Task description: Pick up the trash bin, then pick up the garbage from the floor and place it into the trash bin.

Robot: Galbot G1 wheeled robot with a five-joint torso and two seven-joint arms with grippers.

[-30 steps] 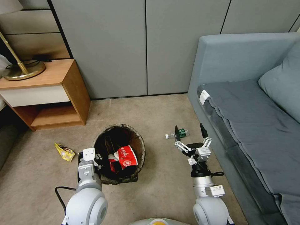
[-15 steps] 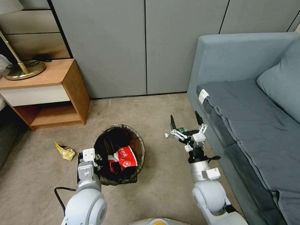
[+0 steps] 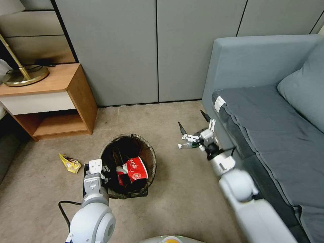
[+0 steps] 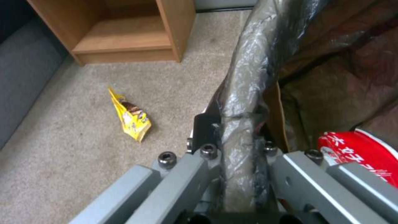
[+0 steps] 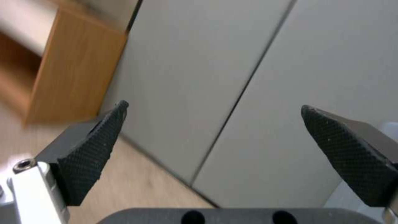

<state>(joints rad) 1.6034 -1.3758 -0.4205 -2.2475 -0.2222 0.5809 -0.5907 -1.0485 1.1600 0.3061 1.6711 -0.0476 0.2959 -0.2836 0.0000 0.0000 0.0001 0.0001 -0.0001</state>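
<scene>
My right gripper [image 3: 192,120]: fingers spread wide, empty, raised above the floor beside the sofa [image 3: 270,101]; in the right wrist view its two black textured pads [image 5: 89,152] stand far apart, facing the grey wall panels [image 5: 207,77]; the small clear bottle [image 3: 186,145] with its green label lies on the carpet [image 3: 175,202] just below the gripper's body, partly hidden by it. My left gripper [image 4: 238,146]: clamped on the bag-covered rim of the trash bin [image 3: 150,158], one finger outside, one inside; the bin sits in front of me, a red wrapper [image 3: 136,169] already in it. Yellow snack wrapper [image 3: 69,163]: on the carpet, near the bin on its left, apart from it; wooden side table [image 3: 50,101]: farther left against the wall, a brass lamp base [image 3: 27,76] on top.
</scene>
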